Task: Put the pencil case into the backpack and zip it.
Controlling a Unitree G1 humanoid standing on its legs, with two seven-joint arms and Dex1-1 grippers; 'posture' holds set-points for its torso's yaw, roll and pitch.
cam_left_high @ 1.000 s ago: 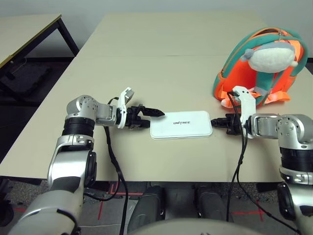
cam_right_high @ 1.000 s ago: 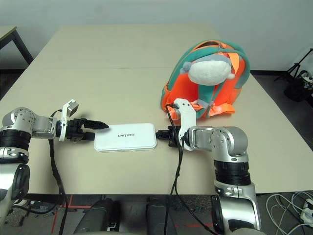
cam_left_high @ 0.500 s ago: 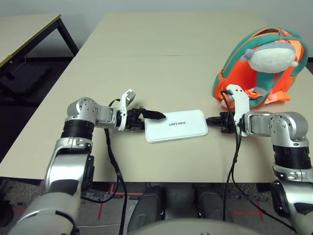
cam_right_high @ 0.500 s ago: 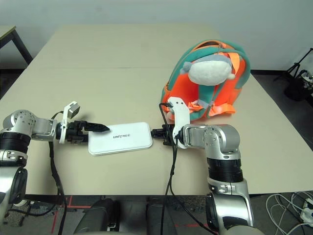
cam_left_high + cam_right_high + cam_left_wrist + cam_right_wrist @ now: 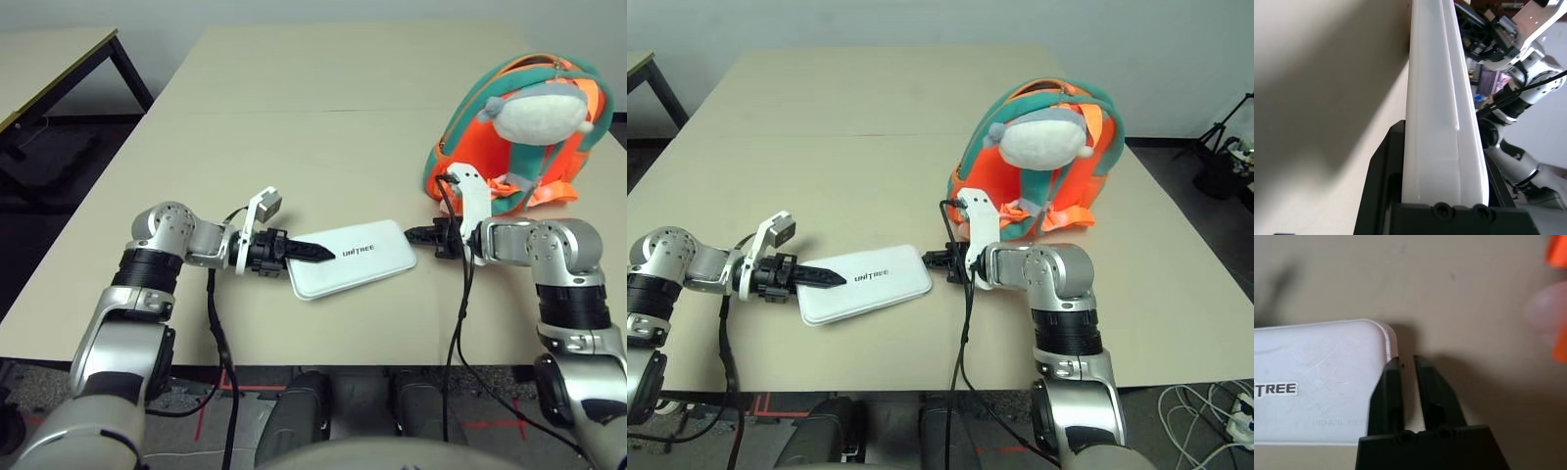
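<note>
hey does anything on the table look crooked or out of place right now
Only the pencil case looks askew: it sits at an angle to the table edge, its left end clamped in the left gripper. The right gripper, fingers nearly together, touches its far end. The backpack stands upright; nothing looks spilled or damaged.

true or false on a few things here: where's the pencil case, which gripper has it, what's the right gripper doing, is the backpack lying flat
1. The pencil case is inside the backpack. False: it lies on the table.
2. The left gripper clamps one end of the pencil case. True.
3. The right gripper holds a backpack strap. False: it holds nothing, fingers nearly together at the case's other end.
4. The backpack stands upright. True.
5. The case shows black lettering on top. True.
</note>
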